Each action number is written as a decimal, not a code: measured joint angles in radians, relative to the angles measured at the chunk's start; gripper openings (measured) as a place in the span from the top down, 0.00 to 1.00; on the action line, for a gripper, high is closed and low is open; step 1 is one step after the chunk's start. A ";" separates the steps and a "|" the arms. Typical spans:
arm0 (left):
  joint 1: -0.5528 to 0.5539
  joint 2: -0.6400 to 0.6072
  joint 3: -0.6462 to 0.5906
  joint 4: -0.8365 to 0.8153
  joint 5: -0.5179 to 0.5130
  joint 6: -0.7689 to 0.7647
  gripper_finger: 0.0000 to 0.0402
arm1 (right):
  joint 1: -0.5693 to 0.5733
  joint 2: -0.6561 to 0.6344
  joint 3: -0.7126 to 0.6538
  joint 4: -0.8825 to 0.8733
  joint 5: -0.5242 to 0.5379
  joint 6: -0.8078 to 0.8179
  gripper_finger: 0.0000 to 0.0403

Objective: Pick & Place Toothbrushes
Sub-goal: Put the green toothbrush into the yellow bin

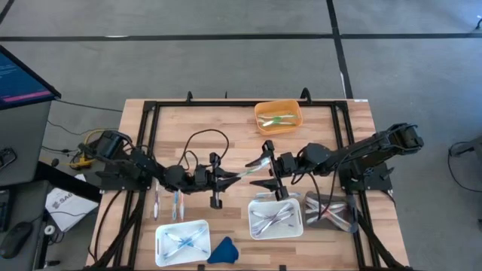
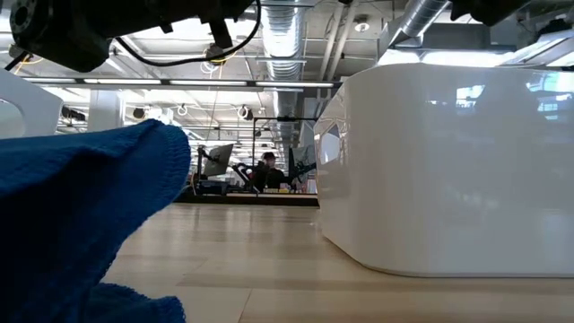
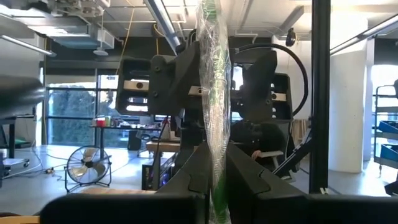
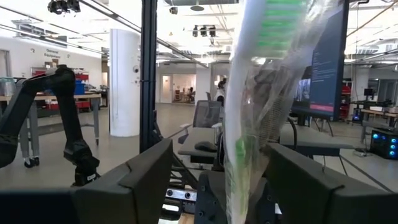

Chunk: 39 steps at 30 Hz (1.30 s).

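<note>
Toothbrush [image 1: 254, 166], wrapped in clear plastic with green on it, spans the gap between both grippers over the middle of the table, below the orange tray [image 1: 278, 117]. Its long axis runs from left arm to right arm, rising slightly toward the tray. The left gripper [image 1: 226, 179] is clenched on the near end. The right gripper [image 1: 269, 165] has its fingers spread wide around the far end, not pressing it.

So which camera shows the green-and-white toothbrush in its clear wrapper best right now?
The left wrist view: the wrapped green-and-white toothbrush stands full-length, pinched between the left gripper fingers. The right wrist view shows it close, the right gripper fingers wide either side. The high view shows a thin sliver between grippers; the low view misses it.
</note>
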 joint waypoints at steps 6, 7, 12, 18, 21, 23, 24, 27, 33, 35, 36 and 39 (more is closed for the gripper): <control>0.000 0.000 0.000 0.000 0.000 0.001 0.96 | 0.000 0.000 0.000 -0.004 0.000 0.002 0.50; 0.000 0.000 0.000 0.000 0.000 0.001 0.96 | 0.000 0.000 0.000 -0.004 0.000 0.002 0.52; 0.000 0.000 0.000 0.000 0.000 0.001 0.96 | 0.000 0.000 0.000 -0.018 0.000 0.002 0.67; -0.001 0.000 -0.001 0.000 0.001 0.000 0.96 | -0.001 -0.001 0.000 -0.027 0.000 0.000 0.85; -0.001 0.000 -0.001 -0.002 0.001 -0.001 0.96 | -0.001 -0.001 0.000 -0.031 0.004 -0.003 0.92; -0.001 0.000 -0.001 -0.010 0.000 -0.001 0.93 | -0.002 -0.002 0.000 -0.038 0.009 -0.006 0.97; -0.001 0.000 -0.001 -0.018 0.000 -0.003 0.91 | -0.003 -0.002 0.000 -0.042 0.010 -0.007 0.97; -0.001 0.000 -0.001 -0.037 0.002 -0.031 0.82 | -0.002 -0.002 0.000 -0.057 0.033 -0.009 0.96; -0.006 0.000 -0.002 -0.054 -0.001 -0.053 0.68 | -0.007 -0.029 -0.001 -0.132 0.045 -0.010 0.98; -0.006 -0.001 -0.002 -0.057 -0.001 -0.053 0.64 | -0.007 -0.044 -0.001 -0.156 0.050 -0.016 0.98; -0.006 -0.002 -0.002 -0.064 -0.001 -0.053 0.62 | -0.008 -0.049 -0.001 -0.164 0.051 -0.016 0.98; -0.002 -0.002 -0.002 -0.101 -0.002 -0.053 0.56 | -0.008 -0.071 -0.001 -0.198 0.052 -0.028 0.97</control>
